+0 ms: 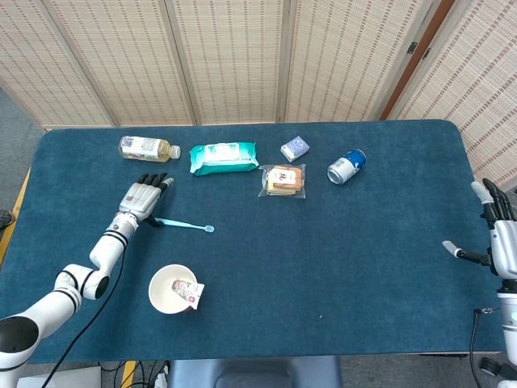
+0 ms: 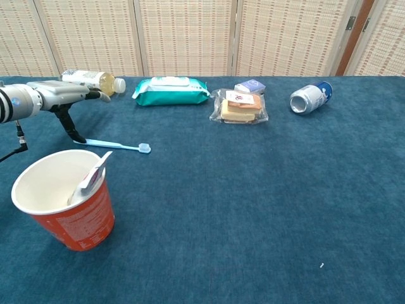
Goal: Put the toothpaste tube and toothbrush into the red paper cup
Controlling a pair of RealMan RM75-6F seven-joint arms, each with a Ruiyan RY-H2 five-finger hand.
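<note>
The red paper cup [image 1: 160, 280] [image 2: 76, 218] stands near the table's front left, and the toothpaste tube [image 1: 188, 292] [image 2: 92, 178] leans inside it against the rim. A light blue toothbrush [image 1: 182, 225] [image 2: 114, 145] lies flat on the blue cloth beyond the cup, bristle end to the right. My left hand [image 1: 140, 200] [image 2: 58, 94] hovers over the handle's left end, fingers stretched out flat and apart, thumb pointing down onto the handle tip. It grips nothing. My right hand [image 1: 497, 234] stays at the far right table edge, fingers apart and empty.
Along the back lie a drink bottle [image 1: 148, 148] [image 2: 92, 80], a teal wipes pack [image 1: 224, 158] [image 2: 171, 90], a small box [image 1: 295, 148] [image 2: 250, 86], a wrapped sandwich [image 1: 285, 180] [image 2: 240, 106] and a tipped can [image 1: 346, 166] [image 2: 310, 97].
</note>
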